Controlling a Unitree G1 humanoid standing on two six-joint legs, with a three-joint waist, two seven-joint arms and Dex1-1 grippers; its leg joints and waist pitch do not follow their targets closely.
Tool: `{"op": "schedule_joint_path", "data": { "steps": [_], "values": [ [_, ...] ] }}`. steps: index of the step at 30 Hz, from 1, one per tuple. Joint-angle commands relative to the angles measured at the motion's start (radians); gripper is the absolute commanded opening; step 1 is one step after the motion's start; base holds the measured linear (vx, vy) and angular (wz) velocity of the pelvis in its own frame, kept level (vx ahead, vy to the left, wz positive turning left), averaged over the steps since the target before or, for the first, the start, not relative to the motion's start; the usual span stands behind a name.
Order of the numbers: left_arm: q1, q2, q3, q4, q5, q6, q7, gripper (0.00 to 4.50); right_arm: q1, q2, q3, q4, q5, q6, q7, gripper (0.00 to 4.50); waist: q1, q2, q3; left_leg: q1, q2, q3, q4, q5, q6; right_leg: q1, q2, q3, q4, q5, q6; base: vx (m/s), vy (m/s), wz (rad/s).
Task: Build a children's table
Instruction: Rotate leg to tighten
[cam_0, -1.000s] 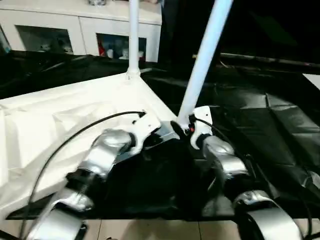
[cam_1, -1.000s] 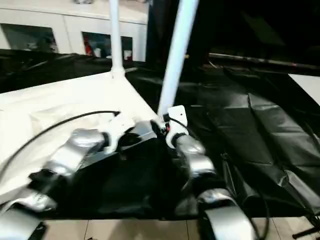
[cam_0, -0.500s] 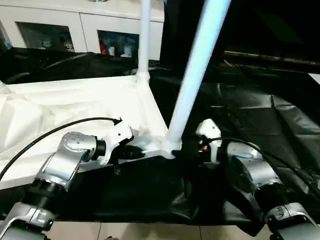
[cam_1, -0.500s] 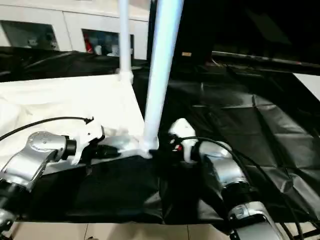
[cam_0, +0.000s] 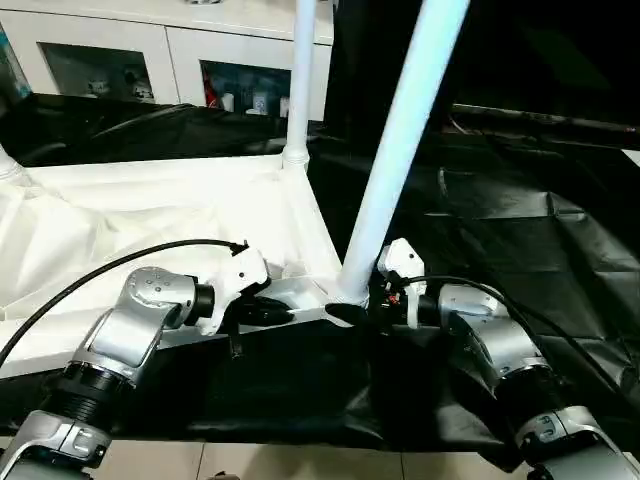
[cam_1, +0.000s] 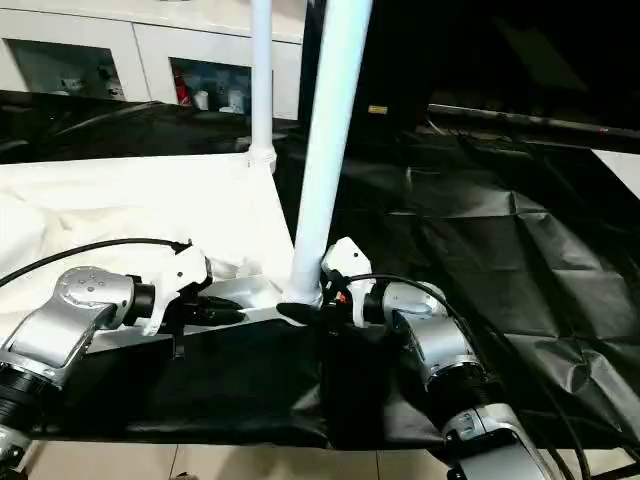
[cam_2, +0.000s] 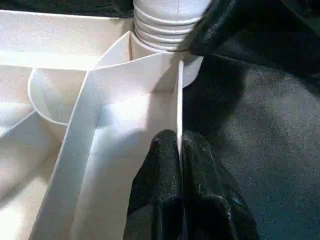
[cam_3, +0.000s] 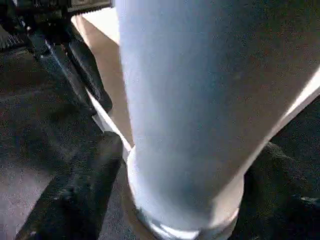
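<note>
The children's table top (cam_0: 150, 210) lies upside down, white, with its ribbed underside up. Two white legs stand in its corner sockets: a far leg (cam_0: 300, 80) and a near leg (cam_0: 400, 150). My left gripper (cam_0: 285, 315) is shut on the top's thin front rim (cam_2: 179, 100), just beside the near corner socket. My right gripper (cam_1: 300, 305) is at the base of the near leg (cam_3: 185, 100). One black finger (cam_3: 75, 190) sits on each side of that base, close against it.
A big work table under a black cover (cam_0: 520, 230) carries everything; its front edge runs just below my forearms, with tiled floor (cam_0: 250, 460) beyond. A white glass-door cabinet (cam_0: 150, 60) stands behind. A black cable (cam_0: 120, 260) arcs over my left forearm.
The camera view has shifted. Half a second ago my right gripper stood off to the right of the near leg; now it is back around the leg's base. The left gripper still holds the rim.
</note>
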Motion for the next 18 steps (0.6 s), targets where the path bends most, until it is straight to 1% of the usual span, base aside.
{"op": "schedule_joint_path", "data": {
  "steps": [1,2,3,4,6,7,8,11,13,15,16,17,18],
  "values": [
    [0.019,-0.037,-0.016,-0.006,-0.047,-0.010,-0.025,0.00,-0.010,0.006,-0.011,-0.007,0.018,0.004,0.006,3.26,0.002,0.005,-0.054,-0.001,0.029,-0.003,-0.061,-0.133,0.038,0.058,-0.073,0.061,-0.072,-0.169,-0.170,0.000,0.000,0.00],
    [0.020,-0.036,-0.016,-0.005,-0.044,-0.009,-0.024,0.00,-0.008,0.010,-0.013,-0.008,0.021,0.007,0.009,3.15,0.002,0.005,-0.054,0.000,0.029,-0.003,-0.061,-0.133,0.037,0.058,-0.073,0.061,-0.072,-0.171,-0.169,0.000,0.000,0.00],
    [0.020,-0.036,-0.016,-0.005,-0.044,-0.009,-0.024,0.00,-0.008,0.010,-0.013,-0.008,0.021,0.007,0.009,3.15,0.002,0.006,-0.054,-0.001,0.030,-0.003,-0.062,-0.134,0.037,0.058,-0.073,0.061,-0.073,-0.173,-0.169,0.000,0.000,0.00],
    [0.021,-0.036,-0.017,-0.005,-0.042,-0.010,-0.023,0.00,-0.005,0.015,-0.015,-0.007,0.022,0.009,0.007,2.97,0.002,0.005,-0.054,0.000,0.030,-0.003,-0.062,-0.135,0.037,0.058,-0.073,0.062,-0.072,-0.173,-0.168,0.000,0.000,0.00],
    [0.023,-0.034,-0.018,-0.007,-0.041,-0.008,-0.021,0.00,-0.001,0.020,-0.016,-0.004,0.022,0.009,0.007,2.83,0.002,0.005,-0.054,-0.001,0.029,-0.002,-0.061,-0.133,0.037,0.058,-0.073,0.062,-0.072,-0.168,-0.169,0.000,0.000,0.00],
    [0.025,-0.034,-0.018,-0.009,-0.041,-0.008,-0.020,0.00,0.001,0.020,-0.017,-0.003,0.023,0.010,0.005,2.78,0.001,-0.009,-0.054,-0.001,0.030,-0.001,-0.061,-0.131,0.039,0.058,-0.072,0.061,-0.073,-0.174,-0.167,0.000,0.000,0.00],
    [0.026,-0.034,-0.018,-0.010,-0.041,-0.007,-0.019,0.00,0.001,0.020,-0.017,-0.002,0.024,0.010,0.004,2.75,0.004,-0.002,-0.053,-0.001,0.029,-0.003,-0.061,-0.128,0.040,0.059,-0.074,0.061,-0.071,-0.182,-0.165,0.000,0.000,0.00],
    [0.027,-0.037,-0.015,-0.011,-0.042,-0.007,-0.014,0.00,0.000,0.025,-0.030,0.007,0.024,0.015,-0.022,2.72,0.004,-0.001,-0.054,-0.001,0.029,-0.002,-0.060,-0.122,0.041,0.058,-0.074,0.062,-0.072,-0.182,-0.161,0.000,0.000,0.00],
    [0.022,-0.044,-0.011,-0.004,-0.037,-0.011,0.004,0.00,-0.008,0.033,-0.039,0.034,0.004,0.003,-0.079,2.70,0.003,-0.001,-0.052,-0.001,0.030,-0.002,-0.062,-0.131,0.037,0.056,-0.074,0.061,-0.074,-0.199,-0.160,0.000,0.000,0.00],
    [0.008,-0.063,-0.001,0.017,-0.022,-0.015,0.052,0.00,-0.017,0.048,-0.052,0.069,-0.019,-0.001,-0.155,2.70,0.001,0.000,-0.050,0.000,0.030,-0.003,-0.064,-0.149,0.026,0.055,-0.075,0.061,-0.077,-0.235,-0.150,0.000,0.000,0.00],
    [-0.009,-0.082,0.005,0.042,-0.004,-0.010,0.102,0.00,-0.022,0.062,-0.061,0.094,-0.033,-0.003,-0.214,2.70,-0.001,-0.007,-0.049,0.001,0.028,-0.003,-0.064,-0.162,0.020,0.054,-0.075,0.061,-0.082,-0.270,-0.140,0.000,0.000,0.00],
    [-0.023,-0.098,0.005,0.061,0.015,0.000,0.146,0.00,-0.024,0.077,-0.070,0.111,-0.040,0.002,-0.264,2.69,-0.002,-0.005,-0.047,0.002,0.029,-0.004,-0.066,-0.172,0.012,0.051,-0.076,0.061,-0.085,-0.303,-0.131,0.000,0.000,0.00],
    [-0.047,-0.125,0.006,0.095,0.049,0.016,0.222,0.00,-0.029,0.103,-0.086,0.138,-0.050,0.012,-0.346,2.69,-0.005,-0.007,-0.047,0.004,0.029,-0.004,-0.066,-0.184,0.003,0.048,-0.076,0.062,-0.088,-0.330,-0.121,0.000,0.000,0.00]
  ]
}}
